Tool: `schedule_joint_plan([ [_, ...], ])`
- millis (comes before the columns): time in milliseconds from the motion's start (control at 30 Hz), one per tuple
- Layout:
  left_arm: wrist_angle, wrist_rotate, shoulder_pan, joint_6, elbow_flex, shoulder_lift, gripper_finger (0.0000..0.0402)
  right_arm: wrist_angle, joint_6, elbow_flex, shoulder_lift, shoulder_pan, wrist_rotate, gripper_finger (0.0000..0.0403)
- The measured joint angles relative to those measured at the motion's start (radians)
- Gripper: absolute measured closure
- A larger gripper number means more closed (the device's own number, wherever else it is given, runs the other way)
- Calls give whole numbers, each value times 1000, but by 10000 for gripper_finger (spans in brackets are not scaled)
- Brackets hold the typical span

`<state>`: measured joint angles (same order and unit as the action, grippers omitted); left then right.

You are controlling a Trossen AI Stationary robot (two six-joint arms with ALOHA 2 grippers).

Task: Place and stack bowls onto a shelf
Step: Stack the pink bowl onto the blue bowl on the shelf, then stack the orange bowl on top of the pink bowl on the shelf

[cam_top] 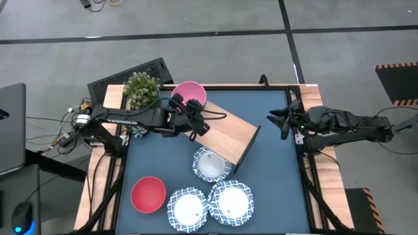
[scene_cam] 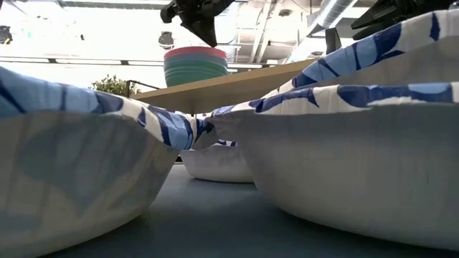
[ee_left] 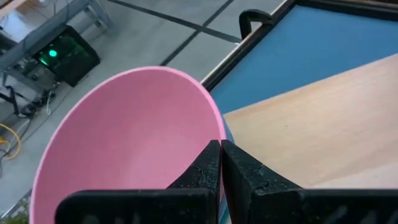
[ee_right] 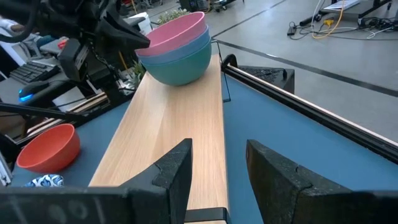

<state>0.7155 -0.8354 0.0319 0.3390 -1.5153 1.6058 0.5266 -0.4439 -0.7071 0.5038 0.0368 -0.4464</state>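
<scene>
- The left gripper has its fingers clenched together, with nothing between them; they stand just beside the rim of the pink bowl.
- The pink bowl sits on top of a stack: in the right wrist view a blue bowl and a green bowl lie under it.
- This stack stands on the shelf, at the end toward 11 o'clock on the desk; the shelf runs slanted from there toward the middle of the desk.
- A small potted plant stands near the stack, at its 9 o'clock side.
- One white bowl with a blue-patterned rim lies on the desk, just beside the shelf at its 5 o'clock side.
- Two more patterned white bowls lie side by side toward 6 o'clock.
- A red bowl lies on the desk toward 7 o'clock.
- The right gripper waits at 3 o'clock of the desk, its fingers spread and released, pointing along the shelf.
</scene>
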Motion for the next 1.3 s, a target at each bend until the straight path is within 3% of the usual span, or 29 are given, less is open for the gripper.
schedule_joint_plan([
  [133,39,58,35,-47,-66,-21,400,-1,0,0,0,0,2,226],
  [267,275,324,104,-129,-156,-65,394,8,0,0,0,1,3,226],
  [467,671,752,250,98,-185,-114,346,16,-1,0,0,1,3,226],
  [600,702,894,426,224,-173,-119,296,16,-1,0,0,1,3,226],
  [767,562,890,636,403,-110,-117,224,16,-1,0,0,1,3,226],
  [967,450,744,768,695,28,-116,155,16,-1,0,0,1,3,226],
  [1300,160,758,856,862,305,-115,141,12,-17,0,0,1,3,226],
])
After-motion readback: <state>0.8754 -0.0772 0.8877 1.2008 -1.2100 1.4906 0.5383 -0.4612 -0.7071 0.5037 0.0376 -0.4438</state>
